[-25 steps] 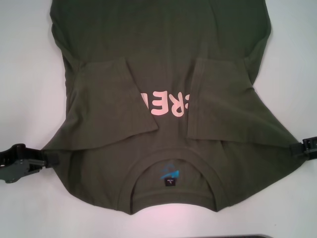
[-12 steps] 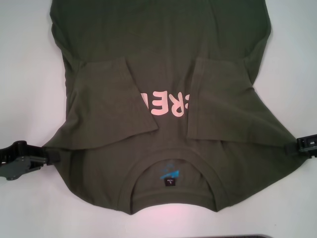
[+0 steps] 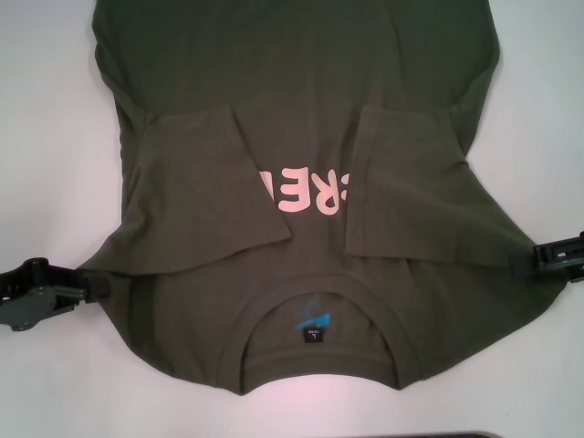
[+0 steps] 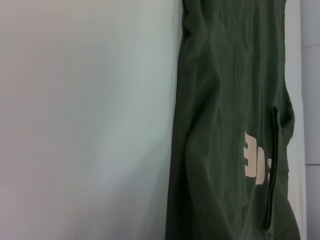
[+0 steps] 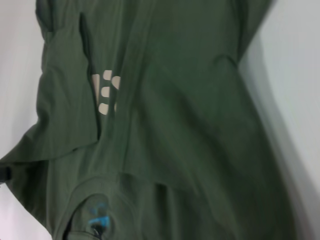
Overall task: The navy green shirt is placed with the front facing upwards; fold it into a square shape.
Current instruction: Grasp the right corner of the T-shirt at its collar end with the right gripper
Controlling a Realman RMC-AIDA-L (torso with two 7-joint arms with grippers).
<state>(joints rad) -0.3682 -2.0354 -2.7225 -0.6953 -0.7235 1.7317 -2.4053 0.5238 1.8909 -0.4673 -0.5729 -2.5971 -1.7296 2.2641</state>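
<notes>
Since the earlier frame the right gripper (image 3: 534, 258) is seen moved inward to the navy green shirt (image 3: 301, 109), spread on the table (image 3: 46, 137), the left gripper (image 3: 91, 286) at its opposite shoulder, clamping undeterminable; wrist views show soft, limp cloth, best pinched at shoulder edges.

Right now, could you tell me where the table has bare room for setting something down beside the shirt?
The table is bare left of the navy green shirt, beyond the left gripper, and right of it beyond the right gripper. A narrow strip lies near the collar. The middle is all cloth, and both shoulder edges are crowded by grippers.
</notes>
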